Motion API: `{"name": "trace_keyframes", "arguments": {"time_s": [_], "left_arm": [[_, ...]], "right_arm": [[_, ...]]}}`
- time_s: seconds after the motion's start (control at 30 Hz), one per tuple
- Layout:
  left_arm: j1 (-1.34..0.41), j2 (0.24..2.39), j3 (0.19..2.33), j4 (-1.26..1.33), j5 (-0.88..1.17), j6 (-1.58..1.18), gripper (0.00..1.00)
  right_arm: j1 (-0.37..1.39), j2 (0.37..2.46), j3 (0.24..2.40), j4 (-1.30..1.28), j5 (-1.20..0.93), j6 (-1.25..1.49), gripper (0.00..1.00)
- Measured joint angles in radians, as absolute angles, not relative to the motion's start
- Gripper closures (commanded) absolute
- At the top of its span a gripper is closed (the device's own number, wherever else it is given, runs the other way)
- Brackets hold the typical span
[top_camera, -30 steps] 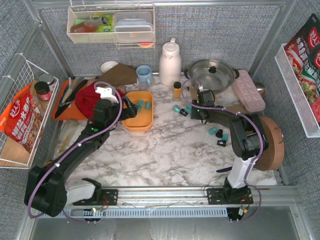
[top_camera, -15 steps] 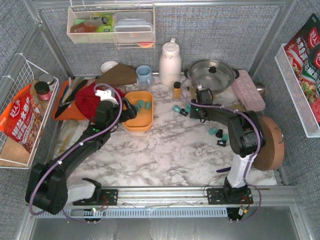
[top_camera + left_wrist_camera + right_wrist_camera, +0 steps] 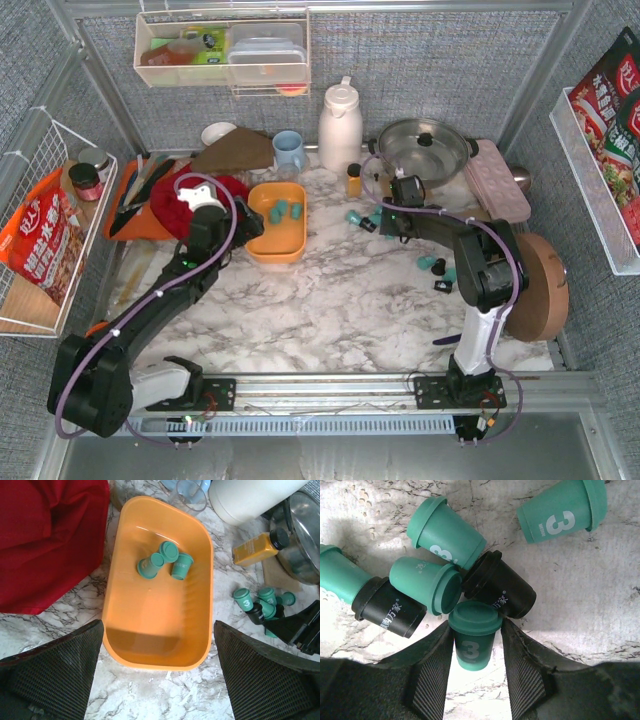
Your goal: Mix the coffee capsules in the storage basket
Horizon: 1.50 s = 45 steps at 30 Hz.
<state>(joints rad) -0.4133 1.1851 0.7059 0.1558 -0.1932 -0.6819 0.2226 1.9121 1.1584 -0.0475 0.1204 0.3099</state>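
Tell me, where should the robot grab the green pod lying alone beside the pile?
Probably grab the lone pod around its sloped middle, straight down from above. It lies on its side, apart from the pile, with room either side; its wide lip should stop slipping.

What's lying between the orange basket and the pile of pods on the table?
Nothing: the left wrist view shows bare marble between the storage basket and the loose coffee capsules; the amber bottle sits farther back.
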Motion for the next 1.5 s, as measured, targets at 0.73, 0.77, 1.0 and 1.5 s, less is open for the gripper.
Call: {"name": "trace_keyframes", "arguments": {"time_s": [0.73,0.77,1.0,1.5], "left_arm": [[-0.412,1.120,0.686,0.125,-0.199,-0.679,0.01],[-0.412,1.120,0.685,0.125,-0.199,-0.678,0.01],[-0.411,1.124,0.684,0.133,-0.150,-0.664,0.01],[-0.432,1.233,0.757,0.159,0.071,-0.654,0.01]], "right_arm": [[0.263,1.895,1.140,-0.068,0.195,0.299,0.66],[0.263,1.888,1.133,-0.068,0.196,0.299,0.66],[0.264,1.766,1.060,-0.064,0.194,0.289,0.66],[0.334,1.277,0.792,0.037,0.118,0.218,0.70]]}}
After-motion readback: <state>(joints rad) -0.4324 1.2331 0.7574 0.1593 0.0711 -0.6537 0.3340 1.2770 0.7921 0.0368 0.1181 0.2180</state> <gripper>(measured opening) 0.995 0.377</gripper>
